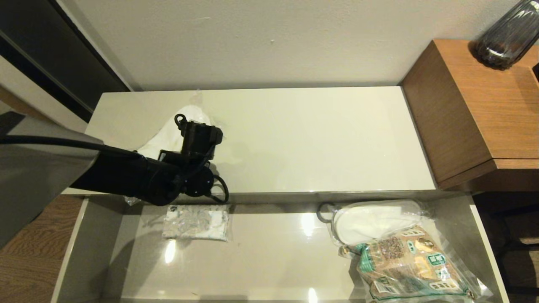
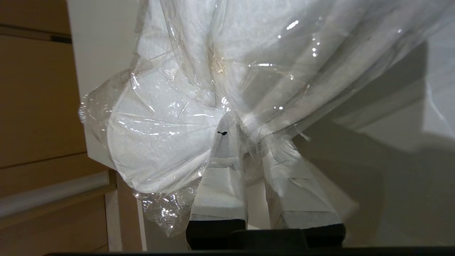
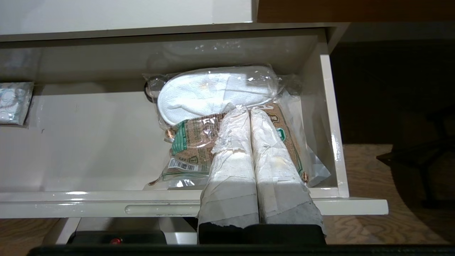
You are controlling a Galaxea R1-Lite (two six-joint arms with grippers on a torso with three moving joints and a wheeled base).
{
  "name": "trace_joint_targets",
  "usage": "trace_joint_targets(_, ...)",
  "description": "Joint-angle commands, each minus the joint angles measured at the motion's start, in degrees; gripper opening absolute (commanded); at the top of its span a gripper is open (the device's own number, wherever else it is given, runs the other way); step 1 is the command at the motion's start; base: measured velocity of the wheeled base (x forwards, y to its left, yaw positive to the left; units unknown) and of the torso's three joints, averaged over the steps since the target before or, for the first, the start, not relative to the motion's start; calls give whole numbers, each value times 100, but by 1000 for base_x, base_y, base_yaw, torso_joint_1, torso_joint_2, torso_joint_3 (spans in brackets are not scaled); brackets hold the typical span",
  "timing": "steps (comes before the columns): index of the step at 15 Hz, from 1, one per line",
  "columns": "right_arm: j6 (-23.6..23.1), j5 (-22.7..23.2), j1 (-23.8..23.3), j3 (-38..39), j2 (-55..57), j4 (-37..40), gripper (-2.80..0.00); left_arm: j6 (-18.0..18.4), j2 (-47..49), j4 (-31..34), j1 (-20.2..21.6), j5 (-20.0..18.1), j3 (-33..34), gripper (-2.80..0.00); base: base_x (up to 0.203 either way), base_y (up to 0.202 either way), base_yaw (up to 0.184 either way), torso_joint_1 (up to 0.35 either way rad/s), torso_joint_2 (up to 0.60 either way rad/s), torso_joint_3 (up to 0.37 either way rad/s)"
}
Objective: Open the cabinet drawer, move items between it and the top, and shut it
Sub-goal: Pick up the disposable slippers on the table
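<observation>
The cabinet drawer point(image 1: 269, 261) stands pulled out below the top point(image 1: 316, 139). One bagged pair of white slippers point(image 1: 162, 141) lies on the left part of the top. My left gripper point(image 1: 198, 130) is over it. In the left wrist view the left gripper point(image 2: 249, 137) is shut on that crinkly bag point(image 2: 160, 142), its taped fingers pinching plastic and slipper. A second bagged pair point(image 1: 374, 221) lies at the back right of the drawer. My right gripper point(image 3: 249, 110) is shut and empty, in front of the drawer front point(image 3: 106, 199), and does not show in the head view.
A small white packet point(image 1: 196, 223) lies at the drawer's back left. A brown-and-green printed bag point(image 1: 410, 265) partly covers the slippers in the drawer. A taller brown wood unit point(image 1: 476, 109) with a dark glass vase point(image 1: 507, 35) stands right of the top.
</observation>
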Motion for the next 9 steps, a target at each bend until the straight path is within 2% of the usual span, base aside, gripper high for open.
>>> trace_joint_targets(1,2,0,-2,0,-2,2,-280,14,-437,-18,-43,-177,274,-280,0,0,0,0,0,0)
trace_joint_targets(6,2,0,-2,0,-2,2,-280,-3,-912,22,-89,-297,591,-280,0,0,0,0,0,0)
trace_joint_targets(9,2,0,-2,0,-2,2,-280,-60,-1720,143,-399,-303,1130,-280,0,0,0,0,0,0)
